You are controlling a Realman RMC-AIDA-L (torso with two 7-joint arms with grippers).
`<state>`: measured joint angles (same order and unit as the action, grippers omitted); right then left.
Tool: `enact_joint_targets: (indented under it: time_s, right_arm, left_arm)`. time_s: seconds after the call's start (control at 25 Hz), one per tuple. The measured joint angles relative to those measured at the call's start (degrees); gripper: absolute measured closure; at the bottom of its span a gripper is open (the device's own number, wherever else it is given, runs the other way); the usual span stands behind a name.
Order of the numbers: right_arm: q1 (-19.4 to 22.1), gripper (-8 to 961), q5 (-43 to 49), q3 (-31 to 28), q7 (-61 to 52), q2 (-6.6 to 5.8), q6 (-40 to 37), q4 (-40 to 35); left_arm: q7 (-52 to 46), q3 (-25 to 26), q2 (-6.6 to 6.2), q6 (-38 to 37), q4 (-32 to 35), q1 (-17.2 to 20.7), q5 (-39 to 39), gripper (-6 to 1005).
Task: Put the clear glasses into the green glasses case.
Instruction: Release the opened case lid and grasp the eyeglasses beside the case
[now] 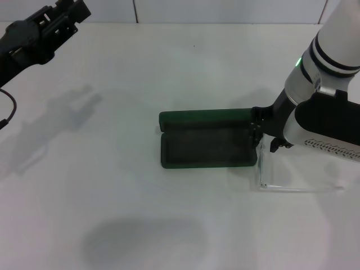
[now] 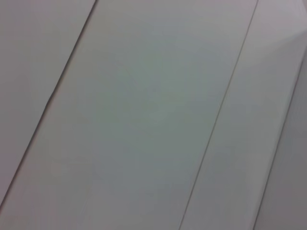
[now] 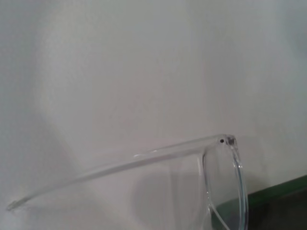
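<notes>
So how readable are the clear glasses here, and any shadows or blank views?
Head view: the clear glasses show only as faint outlines beside the green glasses case; soft arm shadows fall on the table. Right wrist view: frame edges readable close up. Left wrist view: only pale panels.

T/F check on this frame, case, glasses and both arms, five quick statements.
1. The green glasses case lies open. True.
2. The clear glasses are inside the case. False: they are just off its end on the robot's right, at the right gripper.
3. The left gripper is raised at the far left, away from the case. True.
4. A second case sits on the table. False: only one.
5. The left wrist view shows the glasses. False: only pale, lined surface.
</notes>
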<state>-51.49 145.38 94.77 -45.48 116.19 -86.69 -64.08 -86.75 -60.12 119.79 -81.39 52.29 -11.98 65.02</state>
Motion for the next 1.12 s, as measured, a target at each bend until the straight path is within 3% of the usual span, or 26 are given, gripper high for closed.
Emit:
enact_joint_targets:
  time_s: [0.24, 0.32, 1.12]
  right_arm:
    - [-0.01, 569, -0.01, -0.01, 0.02, 0.00, 0.49, 0.32]
    - [0.07, 677, -0.02, 0.11, 0.03, 0.00, 0.49, 0.35]
    - [0.49, 819, -0.90, 2.49, -0.52, 0.00, 0.59, -0.38]
  left_arm:
    - [0.00, 0.00, 0.00, 0.00, 0.00, 0.40, 0.00, 571]
    - [0.00, 0.00, 0.00, 0.00, 0.00, 0.44, -0.03, 571]
    - [0.33, 3.46, 0.00, -4.95, -2.86, 1.59, -1.60, 571]
